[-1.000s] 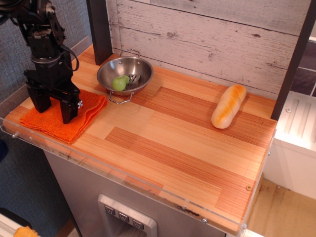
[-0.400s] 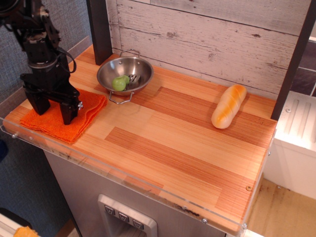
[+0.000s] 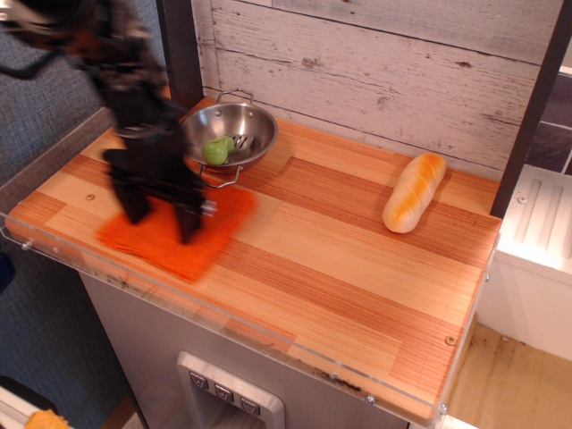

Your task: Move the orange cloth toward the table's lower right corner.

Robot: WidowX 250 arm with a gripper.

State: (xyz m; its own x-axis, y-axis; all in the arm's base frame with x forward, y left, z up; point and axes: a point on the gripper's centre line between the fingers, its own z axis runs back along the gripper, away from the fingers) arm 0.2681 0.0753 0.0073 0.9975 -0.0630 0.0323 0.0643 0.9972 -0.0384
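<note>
Currently the gripper (image 3: 163, 217), blurred, presses on the orange cloth (image 3: 179, 234) with fingers spread wide. That cloth sits at the table's (image 3: 357, 295) front edge, left of centre, just before a steel bowl (image 3: 226, 132). Judging by this, most travel toward the lower right corner remains

A steel bowl (image 3: 227, 132) holds a green fruit (image 3: 214, 150); a bread roll (image 3: 414, 191) lies well apart.
</note>
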